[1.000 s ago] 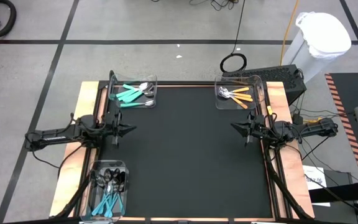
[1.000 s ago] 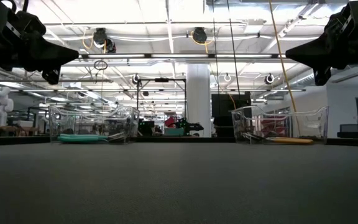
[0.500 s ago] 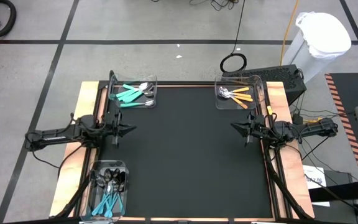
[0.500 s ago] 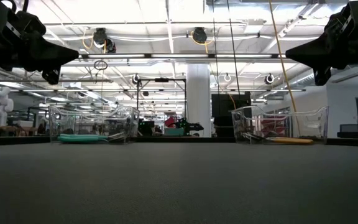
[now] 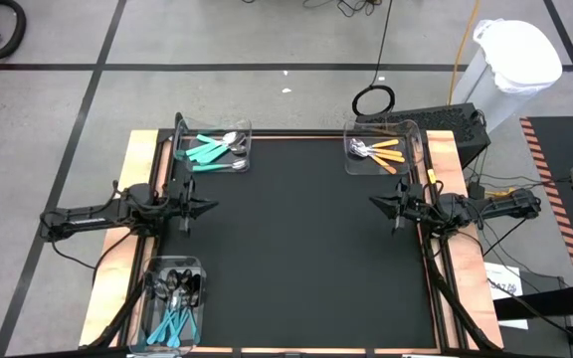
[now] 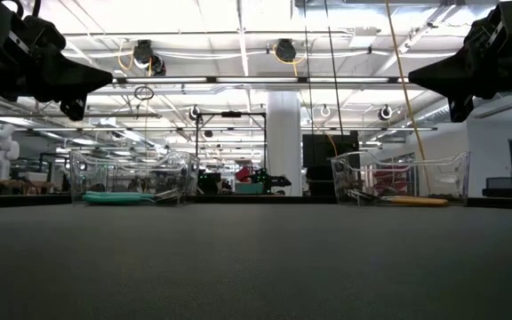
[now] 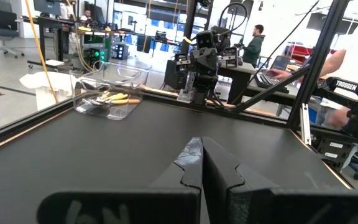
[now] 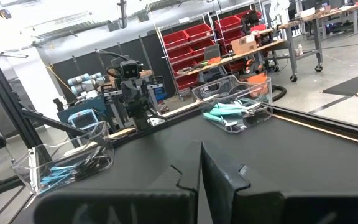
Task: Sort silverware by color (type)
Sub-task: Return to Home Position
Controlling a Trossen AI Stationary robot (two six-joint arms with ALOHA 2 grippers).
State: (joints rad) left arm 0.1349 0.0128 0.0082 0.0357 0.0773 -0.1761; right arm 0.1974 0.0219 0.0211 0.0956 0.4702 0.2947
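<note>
Teal-handled silverware (image 5: 207,149) lies in a clear bin (image 5: 239,129) at the table's far left corner. Orange-handled silverware (image 5: 380,151) lies in a clear bin (image 5: 413,131) at the far right. A third bin (image 5: 194,265) at the near left holds dark-headed and teal pieces (image 5: 172,303) mixed together. My left gripper (image 5: 210,207) is shut, level above the table's left edge, with nothing in it. My right gripper (image 5: 374,202) is shut above the right edge, also with nothing in it. Both point toward the table's middle.
The black mat (image 5: 306,249) spreads between the two arms. Wooden borders (image 5: 137,159) run along the table's left and right sides. A white bin (image 5: 510,60) and a dark box (image 5: 446,124) stand beyond the far right corner. People show in the room behind.
</note>
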